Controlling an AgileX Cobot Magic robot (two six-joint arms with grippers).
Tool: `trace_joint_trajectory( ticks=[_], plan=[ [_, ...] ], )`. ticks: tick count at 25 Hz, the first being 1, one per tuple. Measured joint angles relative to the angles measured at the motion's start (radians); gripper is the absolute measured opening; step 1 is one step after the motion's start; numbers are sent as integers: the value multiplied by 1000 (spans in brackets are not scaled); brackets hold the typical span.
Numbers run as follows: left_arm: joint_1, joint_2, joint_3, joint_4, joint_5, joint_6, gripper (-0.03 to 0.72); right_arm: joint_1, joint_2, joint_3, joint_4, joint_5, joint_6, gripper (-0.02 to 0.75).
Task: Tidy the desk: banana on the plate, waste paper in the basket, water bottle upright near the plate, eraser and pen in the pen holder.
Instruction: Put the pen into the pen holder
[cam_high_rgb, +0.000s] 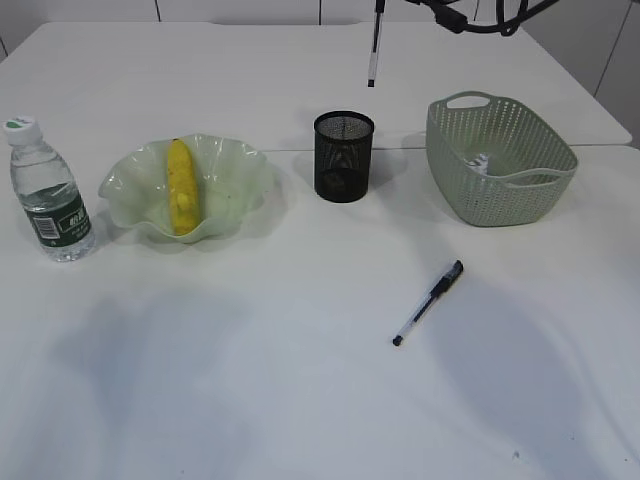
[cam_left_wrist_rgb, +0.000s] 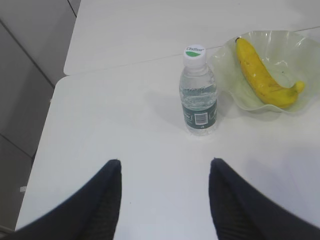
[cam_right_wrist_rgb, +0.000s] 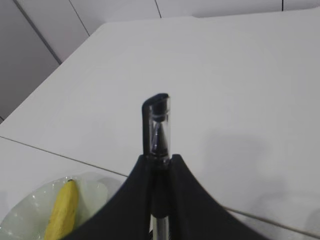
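A banana (cam_high_rgb: 181, 186) lies on the pale green wavy plate (cam_high_rgb: 240, 165). The water bottle (cam_high_rgb: 48, 190) stands upright to the plate's left. A black mesh pen holder (cam_high_rgb: 343, 155) stands mid-table. My right gripper (cam_right_wrist_rgb: 160, 157) is shut on a pen (cam_right_wrist_rgb: 157, 125), which hangs upright above the holder as the pen (cam_high_rgb: 372, 50) at the top of the exterior view. Another pen (cam_high_rgb: 428, 302) lies flat on the table. Crumpled waste paper (cam_high_rgb: 485, 162) sits in the basket (cam_high_rgb: 500, 200). My left gripper (cam_left_wrist_rgb: 165, 162) hovers open and empty near the bottle (cam_left_wrist_rgb: 198, 92). The eraser is hidden.
The table has a seam running behind the plate and holder. In the left wrist view the table's left edge (cam_left_wrist_rgb: 47, 115) drops off well to the left of the bottle. Cables (cam_high_rgb: 480, 15) hang at the top right.
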Motion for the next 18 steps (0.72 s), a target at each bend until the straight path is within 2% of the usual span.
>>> trace_joint_trajectory(
  ticks=[12,18],
  plan=[
    [0,0,0,2,0,0,395,53,14,-2,36,-206,-193,51],
    [0,0,0,12,0,0,395,59,82,-2,74,-221,-209,51]
  ],
)
